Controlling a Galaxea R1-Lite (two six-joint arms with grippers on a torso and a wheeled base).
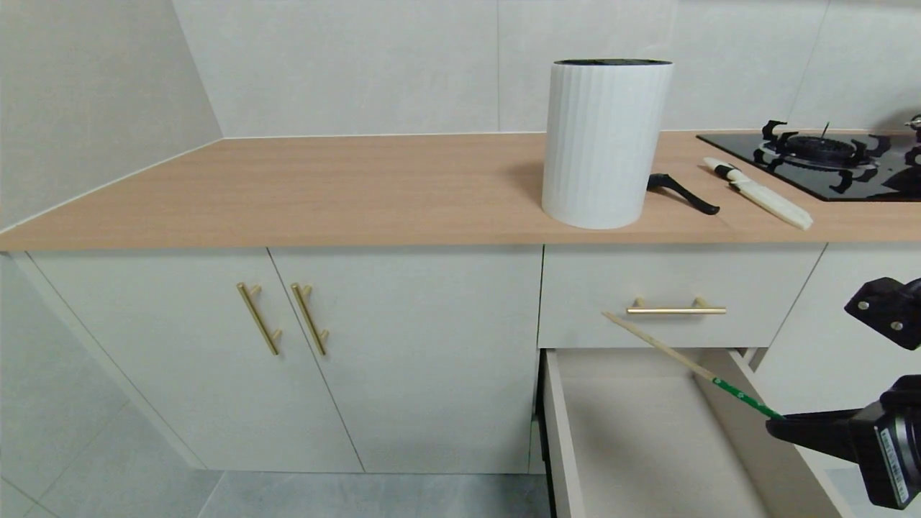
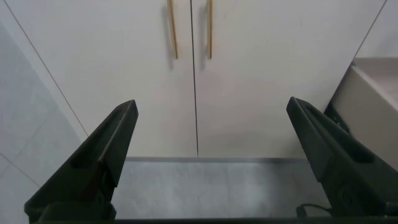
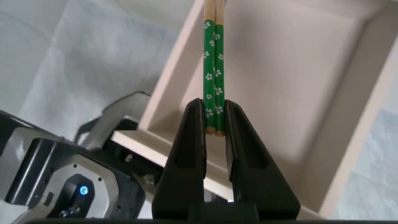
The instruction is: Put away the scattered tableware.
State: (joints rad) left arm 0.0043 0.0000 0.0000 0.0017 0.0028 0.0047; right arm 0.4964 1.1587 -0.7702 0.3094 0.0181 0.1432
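While the right gripper (image 3: 214,118) pinches the green-ended chopsticks (image 3: 213,56) between its fingers, the pair slants out over the open drawer (image 1: 558,432). Left gripper (image 2: 211,106) — fingers spread wide, empty, facing the cabinet doors (image 2: 249,74). On the countertop (image 1: 324,187) — white canister (image 1: 604,144), and a white knife (image 1: 763,194) near the stove (image 1: 820,162).

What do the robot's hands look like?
Both are black. The left end effector has two long wedge-shaped fingers that narrow to the tips. The right end effector has the same tapered black fingers, and a white printed label on its black body.
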